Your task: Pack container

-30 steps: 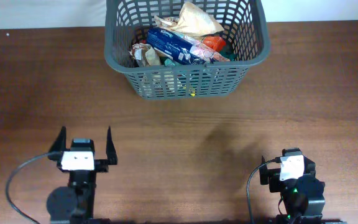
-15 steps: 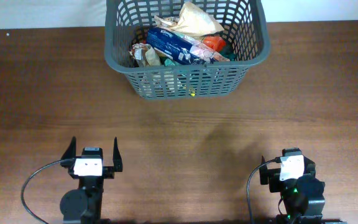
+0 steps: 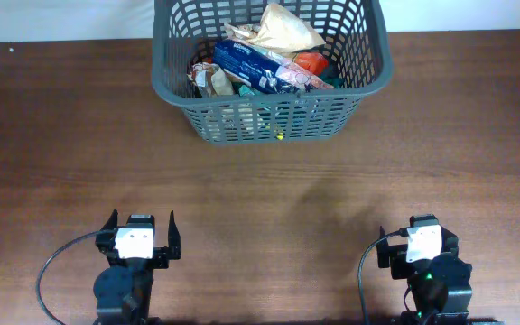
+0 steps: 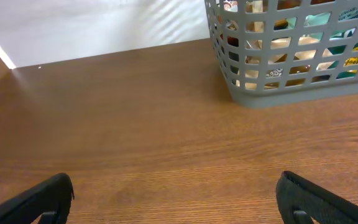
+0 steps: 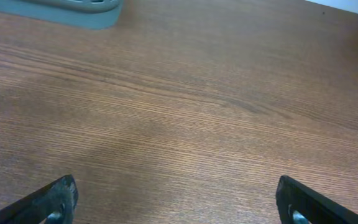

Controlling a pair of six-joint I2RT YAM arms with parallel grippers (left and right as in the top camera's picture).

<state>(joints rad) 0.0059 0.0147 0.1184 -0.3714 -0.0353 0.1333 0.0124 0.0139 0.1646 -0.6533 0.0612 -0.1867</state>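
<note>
The container [image 3: 174,95] is a dark grey lattice basket at the table's far middle. It holds several snack packets, among them a blue packet [image 3: 258,65] and a tan packet [image 3: 278,29]. It also shows in the left wrist view [image 4: 272,93] at upper right, and its base edge in the right wrist view [image 5: 61,12]. My left gripper [image 3: 140,219] is open and empty over bare wood at the near left; its fingertips show in the left wrist view [image 4: 179,193]. My right gripper [image 5: 179,196] is open and empty at the near right [image 3: 422,236].
The brown wooden table [image 3: 287,190] spans the view. A white wall strip runs behind the table's far edge [image 4: 92,31]. A black cable [image 3: 57,266] loops beside the left arm's base.
My left arm has drawn back toward its base and shifted slightly right, its fingers still open. The right arm and the basket have not moved.
</note>
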